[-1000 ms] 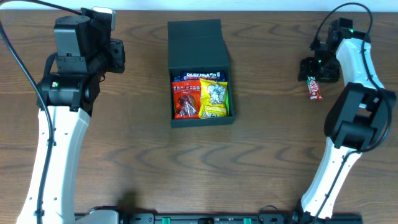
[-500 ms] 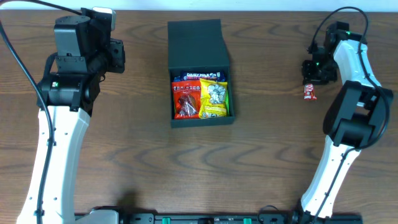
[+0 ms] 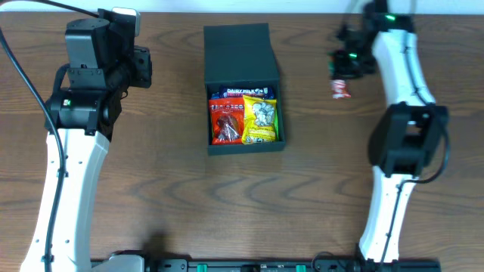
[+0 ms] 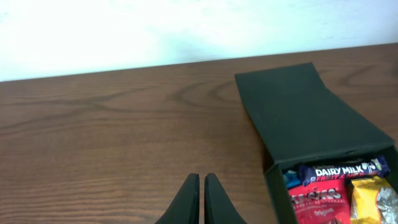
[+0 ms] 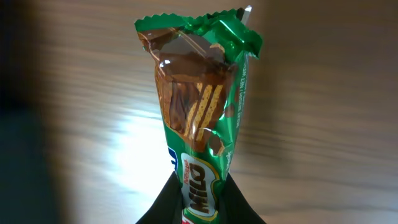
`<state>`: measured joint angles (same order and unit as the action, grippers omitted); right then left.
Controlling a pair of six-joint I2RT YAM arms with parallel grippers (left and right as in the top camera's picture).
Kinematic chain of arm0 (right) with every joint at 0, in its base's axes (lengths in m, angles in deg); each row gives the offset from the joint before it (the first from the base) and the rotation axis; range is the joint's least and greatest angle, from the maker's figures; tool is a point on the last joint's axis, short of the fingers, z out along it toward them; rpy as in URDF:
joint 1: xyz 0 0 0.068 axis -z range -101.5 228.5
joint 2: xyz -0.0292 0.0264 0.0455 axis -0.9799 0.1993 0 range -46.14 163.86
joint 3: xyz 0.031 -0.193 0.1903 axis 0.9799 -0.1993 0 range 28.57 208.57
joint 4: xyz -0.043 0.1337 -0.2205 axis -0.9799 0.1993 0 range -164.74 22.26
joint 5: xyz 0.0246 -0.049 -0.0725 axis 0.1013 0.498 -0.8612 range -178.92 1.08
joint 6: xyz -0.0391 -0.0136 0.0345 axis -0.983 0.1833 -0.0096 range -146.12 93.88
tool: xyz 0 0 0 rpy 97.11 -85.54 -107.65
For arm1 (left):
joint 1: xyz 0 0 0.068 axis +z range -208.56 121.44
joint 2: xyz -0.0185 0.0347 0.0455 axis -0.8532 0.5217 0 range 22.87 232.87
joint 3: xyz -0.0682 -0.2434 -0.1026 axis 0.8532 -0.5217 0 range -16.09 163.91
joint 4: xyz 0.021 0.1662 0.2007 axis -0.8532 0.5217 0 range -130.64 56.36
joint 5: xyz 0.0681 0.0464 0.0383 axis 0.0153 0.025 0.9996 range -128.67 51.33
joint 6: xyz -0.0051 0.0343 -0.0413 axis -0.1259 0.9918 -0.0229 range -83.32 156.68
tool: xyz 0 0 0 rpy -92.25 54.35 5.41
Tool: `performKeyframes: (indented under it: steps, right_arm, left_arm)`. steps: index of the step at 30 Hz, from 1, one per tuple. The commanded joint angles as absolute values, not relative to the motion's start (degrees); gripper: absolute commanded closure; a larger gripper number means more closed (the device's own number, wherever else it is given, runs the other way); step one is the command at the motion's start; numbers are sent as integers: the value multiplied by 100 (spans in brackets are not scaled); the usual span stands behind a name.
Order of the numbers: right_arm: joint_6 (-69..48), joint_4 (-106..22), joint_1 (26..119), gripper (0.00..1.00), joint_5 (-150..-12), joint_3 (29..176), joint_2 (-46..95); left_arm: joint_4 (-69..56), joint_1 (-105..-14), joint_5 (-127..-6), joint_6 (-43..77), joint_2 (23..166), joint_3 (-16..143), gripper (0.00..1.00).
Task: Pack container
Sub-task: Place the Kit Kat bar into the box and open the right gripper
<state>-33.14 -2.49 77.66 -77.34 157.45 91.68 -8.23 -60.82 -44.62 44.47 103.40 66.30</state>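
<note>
right end effector [image 5: 200,200]: clamps Milo packet [image 5: 198,106], apparently lifted | container [image 3: 238,53]: open

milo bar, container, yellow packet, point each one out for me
milo bar [image 5: 198,118], right wrist view, middle of the green wrapper
container [image 3: 237,53], overhead view, on the open flap lid
yellow packet [image 3: 259,119], overhead view, middle of the packet, inside the container

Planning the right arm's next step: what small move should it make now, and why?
Probably swing left over the container: the right gripper is shut on the Milo bar, off to the open box's right.
</note>
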Motion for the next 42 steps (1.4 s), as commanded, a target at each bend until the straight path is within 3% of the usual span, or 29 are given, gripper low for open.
performKeyframes:
  steps: [1, 6, 21, 26, 41, 42]
  right_arm:
    - [-3408, -72, 7038, 98, -7559, 16119, 8890]
    - [-5937, 494, 5932, 99, -7579, 16196, 8890]
    - [-9714, 520, 5161, 99, -7487, 16196, 8890]
    - [-10079, 459, 5143, 94, -7063, 16176, 8897]
    - [-9895, -503, 5143, 99, -7068, 14924, 8897]
    - [-9762, -621, 5143, 94, -7070, 14928, 8897]
  left_arm:
    - [-843, -6073, -4403, 4526, 10303, 6770, 94]
    - [-828, -6073, -4401, 4530, 10303, 6770, 94]
    - [-871, -6071, -4399, 4875, 10305, 6770, 94]
    - [-983, -6071, -4401, 4895, 10303, 6770, 91]
    - [-1005, -6071, -4399, 4897, 10305, 6770, 91]
    - [-1005, -6071, -4399, 4895, 10305, 6770, 91]
